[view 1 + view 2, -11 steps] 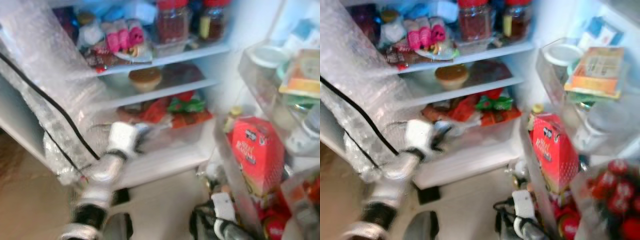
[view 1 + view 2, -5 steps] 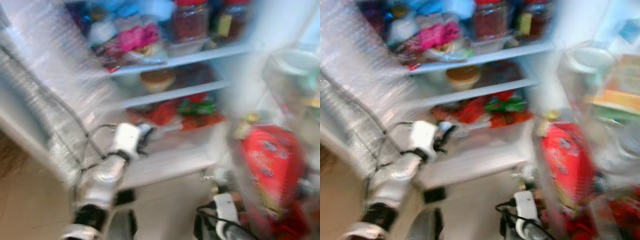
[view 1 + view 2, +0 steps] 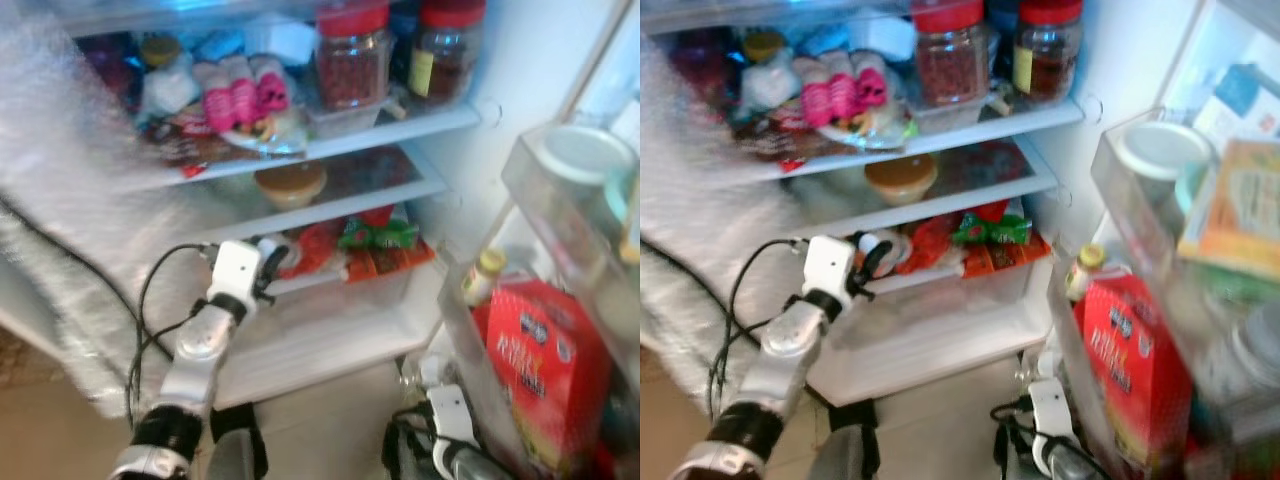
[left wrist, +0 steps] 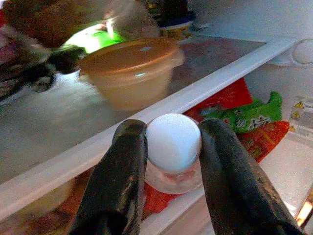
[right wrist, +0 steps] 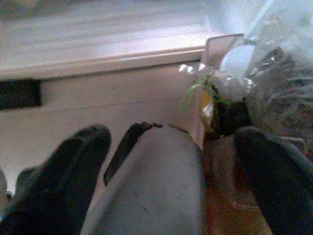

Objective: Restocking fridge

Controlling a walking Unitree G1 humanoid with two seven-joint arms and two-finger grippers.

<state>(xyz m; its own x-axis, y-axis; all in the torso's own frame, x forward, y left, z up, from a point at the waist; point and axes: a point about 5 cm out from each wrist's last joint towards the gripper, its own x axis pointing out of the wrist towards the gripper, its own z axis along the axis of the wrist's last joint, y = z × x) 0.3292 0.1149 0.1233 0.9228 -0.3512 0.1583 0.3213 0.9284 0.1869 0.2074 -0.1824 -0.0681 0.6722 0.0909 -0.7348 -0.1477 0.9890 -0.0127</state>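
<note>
One small white-capped bottle (image 4: 173,147) is clamped in the left claw (image 4: 172,161), near the shelf edge (image 4: 195,95). It may strike the edge and slip out. The right claw (image 5: 171,181) hangs released.

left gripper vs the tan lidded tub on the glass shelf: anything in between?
Just the shelf's white front edge. In the left wrist view the left gripper, shut on a white-capped bottle, sits below and in front of the tub.

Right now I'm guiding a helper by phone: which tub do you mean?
In the open fridge, find the second glass shelf, below the two red-lidded jars. The tub sits there, round and squat, with a brownish snap-on lid.
</note>
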